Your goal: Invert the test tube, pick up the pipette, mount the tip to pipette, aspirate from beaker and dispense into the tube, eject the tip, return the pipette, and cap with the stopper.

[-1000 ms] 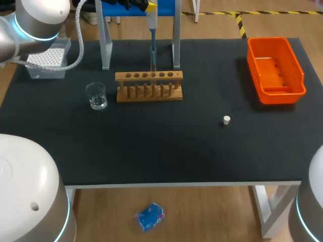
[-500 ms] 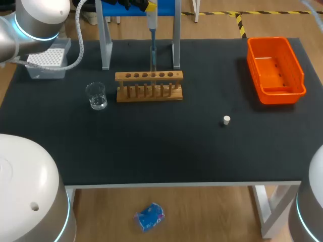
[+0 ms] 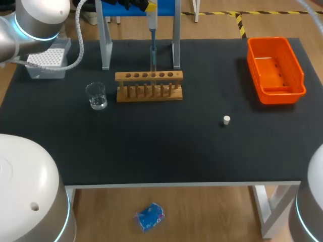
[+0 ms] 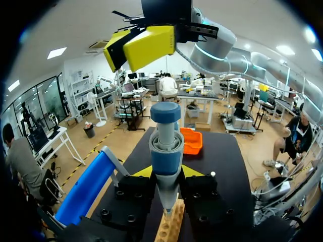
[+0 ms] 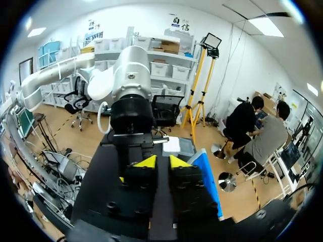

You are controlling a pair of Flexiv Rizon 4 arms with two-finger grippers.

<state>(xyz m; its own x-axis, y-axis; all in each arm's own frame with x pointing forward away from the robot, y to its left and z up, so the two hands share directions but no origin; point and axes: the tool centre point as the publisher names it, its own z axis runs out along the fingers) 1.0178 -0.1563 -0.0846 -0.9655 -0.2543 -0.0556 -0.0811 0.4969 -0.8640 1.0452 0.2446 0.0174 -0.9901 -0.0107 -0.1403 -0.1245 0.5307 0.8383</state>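
My left gripper [image 4: 164, 174] is shut on the blue and grey pipette [image 4: 165, 151], which stands upright between its yellow tips. In the head view the pipette [image 3: 152, 22] hangs at the table's back, its thin lower end reaching down to the wooden tube rack [image 3: 149, 85]. My right gripper [image 4: 144, 48] hovers just above the pipette's plunger cap, its yellow fingers together with nothing between them. From the right wrist, that gripper [image 5: 162, 164] faces my left arm's wrist [image 5: 131, 111]. The glass beaker [image 3: 96, 96] stands left of the rack. The white stopper [image 3: 226, 120] lies alone to the right.
An orange bin [image 3: 275, 70] sits at the back right. A tip box [image 3: 46, 63] stands at the back left. Two grey legs of the blue pipette stand [image 3: 106, 40] rise behind the rack. The front half of the black table [image 3: 161, 151] is bare.
In the head view the pipette, rack, beaker and stopper hold their places. Only a thin cable has come into view at the top right corner.
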